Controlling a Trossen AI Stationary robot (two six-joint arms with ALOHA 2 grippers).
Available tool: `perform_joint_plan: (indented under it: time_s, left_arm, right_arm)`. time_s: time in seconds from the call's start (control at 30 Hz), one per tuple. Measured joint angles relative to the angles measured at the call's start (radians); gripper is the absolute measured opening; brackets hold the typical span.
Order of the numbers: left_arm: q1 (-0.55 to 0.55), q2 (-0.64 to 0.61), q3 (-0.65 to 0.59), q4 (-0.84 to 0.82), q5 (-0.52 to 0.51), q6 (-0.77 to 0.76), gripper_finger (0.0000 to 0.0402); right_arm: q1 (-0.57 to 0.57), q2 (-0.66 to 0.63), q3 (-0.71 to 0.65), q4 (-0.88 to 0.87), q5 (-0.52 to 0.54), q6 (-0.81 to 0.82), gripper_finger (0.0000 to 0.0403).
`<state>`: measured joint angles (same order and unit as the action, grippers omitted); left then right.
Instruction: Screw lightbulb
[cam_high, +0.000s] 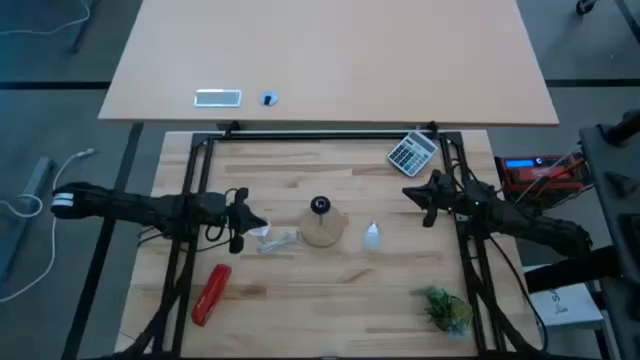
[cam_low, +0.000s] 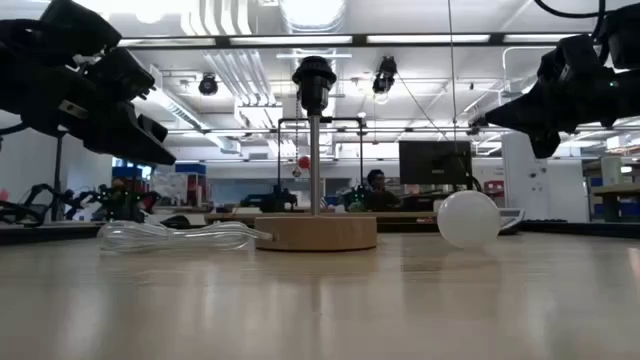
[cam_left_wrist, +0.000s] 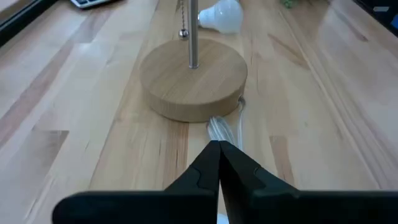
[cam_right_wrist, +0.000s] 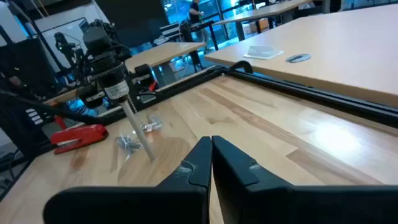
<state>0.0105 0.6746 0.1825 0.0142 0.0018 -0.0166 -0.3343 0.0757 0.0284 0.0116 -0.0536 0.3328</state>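
Observation:
The lightbulb (cam_high: 372, 236) is small and white and lies on its side on the table, just right of the lamp; it also shows in the low view (cam_low: 468, 218) and the left wrist view (cam_left_wrist: 222, 15). The lamp is a round wooden disc (cam_high: 322, 232) with a thin pole and a black socket (cam_low: 313, 80) on top. My left gripper (cam_high: 257, 226) hangs shut above the table left of the disc. My right gripper (cam_high: 408, 192) hangs shut above the table to the far right of the lamp. Neither touches anything.
A clear plastic cord (cam_left_wrist: 221, 127) lies against the disc's left side, below my left gripper. A red stapler (cam_high: 212, 293) lies near left, a calculator (cam_high: 413, 152) far right, a green plant piece (cam_high: 445, 308) near right. A black frame rail (cam_high: 320, 135) borders the far edge.

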Motion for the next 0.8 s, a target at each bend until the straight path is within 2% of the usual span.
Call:
perform_joint_plan:
  time_s: [0.8]
  left_arm:
    - [0.0, 0.048, 0.0, 0.001, 0.0, 0.0, 0.0]
  right_arm:
    - [0.0, 0.0, 0.0, 0.0, 0.0, 0.0, 0.0009]
